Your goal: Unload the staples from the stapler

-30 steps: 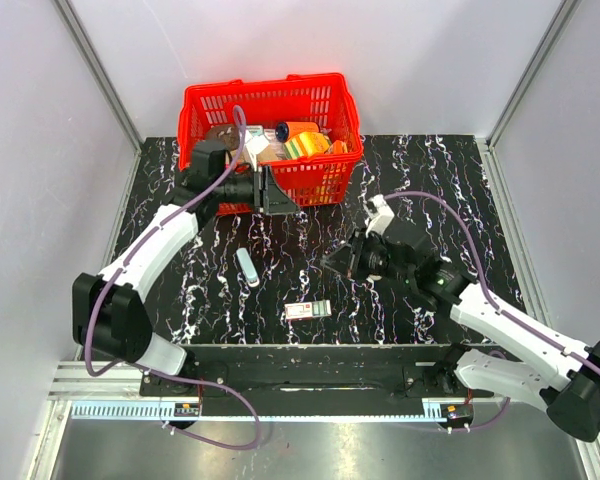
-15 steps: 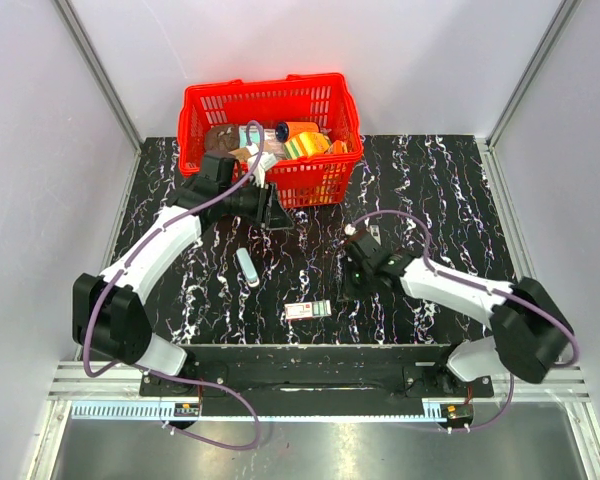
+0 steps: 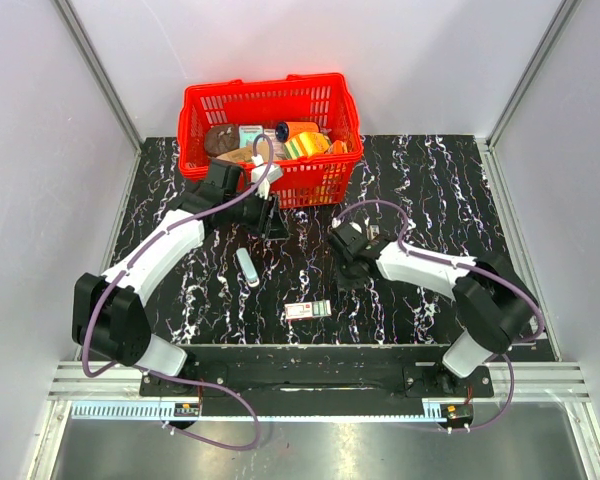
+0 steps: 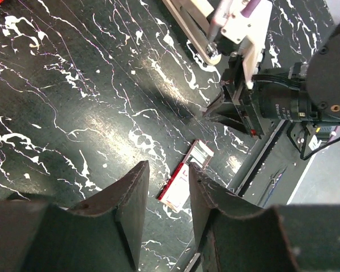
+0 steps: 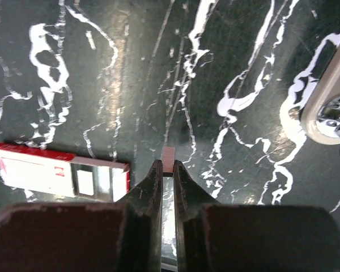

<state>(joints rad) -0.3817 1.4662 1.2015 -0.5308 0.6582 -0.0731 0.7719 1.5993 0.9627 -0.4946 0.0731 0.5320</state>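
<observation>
Looking for the stapler (image 4: 188, 25), we best catch it in the 2 wrist views, as a slim silver bar with a dark edge. From the left wrist its long axis runs diagonally from the top edge down to a rounded, riveted end just beside the right hand (image 5: 168, 163). From above, the right arm covers most of it. The right hand is pinched shut on a tiny ribbed strip (image 5: 168, 153), hovering near the red-and-white box (image 5: 45, 170) on the surface (image 5: 102, 68). The left hand (image 4: 167, 170) is narrowly open, with nothing between its fingers. Versus 1 second ago, the right arm has folded in and its hand sits lower, and the left hand has come away from the red basket (image 3: 320, 185). The red-and-white box hasn't budged.
</observation>
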